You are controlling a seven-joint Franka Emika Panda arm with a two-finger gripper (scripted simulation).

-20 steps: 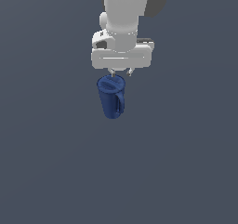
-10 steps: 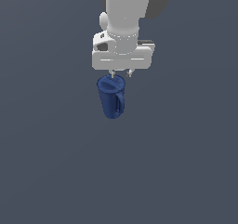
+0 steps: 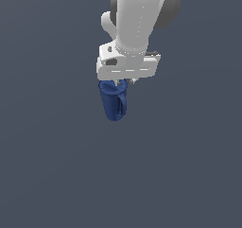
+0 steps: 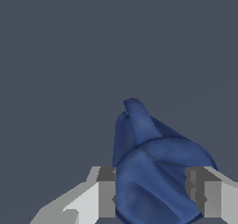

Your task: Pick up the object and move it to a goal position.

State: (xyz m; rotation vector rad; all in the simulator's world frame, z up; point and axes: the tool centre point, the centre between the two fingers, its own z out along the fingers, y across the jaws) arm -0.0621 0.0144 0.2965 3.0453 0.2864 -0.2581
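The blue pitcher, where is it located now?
In the exterior view the blue pitcher sits near the centre, directly under the white arm; the wrist view shows it between the fingers of the pincer.

Bare simulated scene, flat uniform grey-blue backdrop point(image 3: 47, 165), no furniture, walls or room features visible

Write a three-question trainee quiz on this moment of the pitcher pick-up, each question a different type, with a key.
1. True or false: the gripper has a finger on each side of the blue pitcher.
2. Multiple choice: in the exterior view, the pitcher sits (A) directly under the gripper, (B) far off to the view's left, (C) above the arm.
3. Fill in: the raised strip running along the pitcher's side is its ______.

Key
1. True.
2. A.
3. Handle.
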